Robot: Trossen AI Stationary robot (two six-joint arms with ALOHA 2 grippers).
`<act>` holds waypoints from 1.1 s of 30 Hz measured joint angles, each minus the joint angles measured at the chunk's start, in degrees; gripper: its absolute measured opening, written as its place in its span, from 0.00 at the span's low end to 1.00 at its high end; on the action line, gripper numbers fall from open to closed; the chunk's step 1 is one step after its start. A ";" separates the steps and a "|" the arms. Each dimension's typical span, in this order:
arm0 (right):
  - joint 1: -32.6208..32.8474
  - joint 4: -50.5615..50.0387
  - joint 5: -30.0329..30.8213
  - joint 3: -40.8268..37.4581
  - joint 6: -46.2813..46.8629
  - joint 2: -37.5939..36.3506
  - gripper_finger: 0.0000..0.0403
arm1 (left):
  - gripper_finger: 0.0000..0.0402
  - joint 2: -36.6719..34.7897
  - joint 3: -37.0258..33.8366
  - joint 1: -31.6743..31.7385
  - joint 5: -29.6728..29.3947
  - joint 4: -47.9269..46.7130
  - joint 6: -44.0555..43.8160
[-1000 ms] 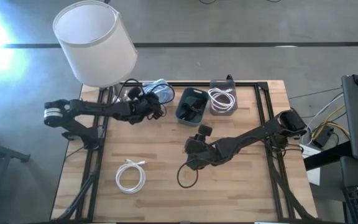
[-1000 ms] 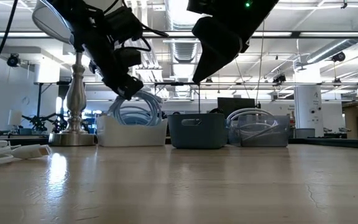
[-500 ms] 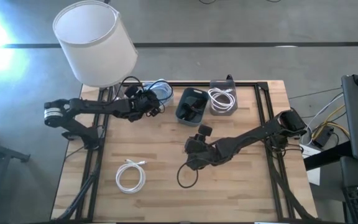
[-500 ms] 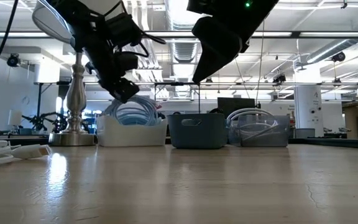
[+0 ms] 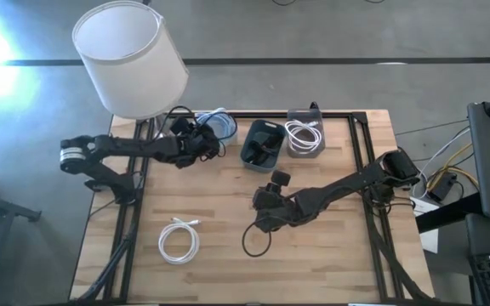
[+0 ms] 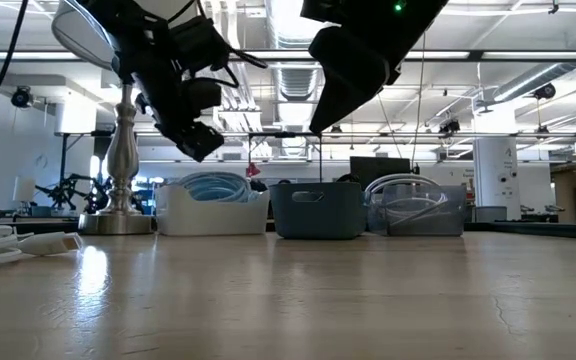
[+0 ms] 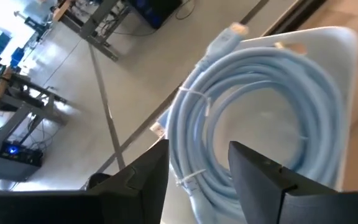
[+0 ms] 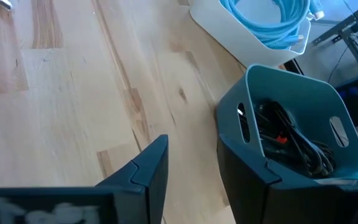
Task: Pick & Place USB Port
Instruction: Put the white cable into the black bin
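The left gripper (image 7: 197, 168) is held above the white bin (image 7: 334, 56), fingers apart and empty. The coiled blue cable (image 7: 260, 112) is sat in that bin. The right gripper (image 8: 188, 168) is parked mid-table, fingers apart, near the teal bin (image 8: 291, 124).

Pale wood-grain table (image 5: 228, 204), slightly shiny

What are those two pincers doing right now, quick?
Left pincer: open, empty, above the coiled light-blue cable in the white bin.
Right pincer: open, holding nothing.
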 joint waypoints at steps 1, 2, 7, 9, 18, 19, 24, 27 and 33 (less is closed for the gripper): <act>0.00 0.20 0.00 0.00 0.00 0.00 0.34 | 0.42 -0.09 0.11 -0.61 0.03 -0.37 -0.04; -0.08 0.71 0.00 -0.02 0.00 0.00 0.34 | 0.42 -0.13 0.37 -1.25 0.25 -0.85 -0.05; -1.11 7.09 0.17 -0.29 -0.19 0.00 0.35 | 0.42 -1.07 2.37 -4.96 9.36 -6.43 0.93; -1.60 9.72 0.18 -0.51 -0.29 0.00 0.35 | 0.42 -1.92 2.97 -6.58 15.92 -8.76 1.21; -2.55 10.57 0.13 -1.52 -0.66 0.00 0.35 | 0.42 -8.45 1.54 -14.58 45.90 -15.59 3.05; -2.59 10.54 0.13 -1.61 -0.66 0.00 0.36 | 0.42 -9.22 0.70 -15.95 47.55 -15.78 3.10; -3.79 10.65 0.09 -1.62 -0.68 0.00 0.37 | 0.42 -11.58 -3.54 -24.05 52.32 -15.57 -1.97; -4.99 10.73 0.07 -1.62 -0.68 0.00 0.37 | 0.42 -11.78 -6.11 -29.25 53.20 -15.56 -7.55; -8.08 12.00 -0.99 -1.62 -0.75 0.00 0.37 | 0.42 -11.76 -11.34 -36.70 53.59 -15.59 -16.61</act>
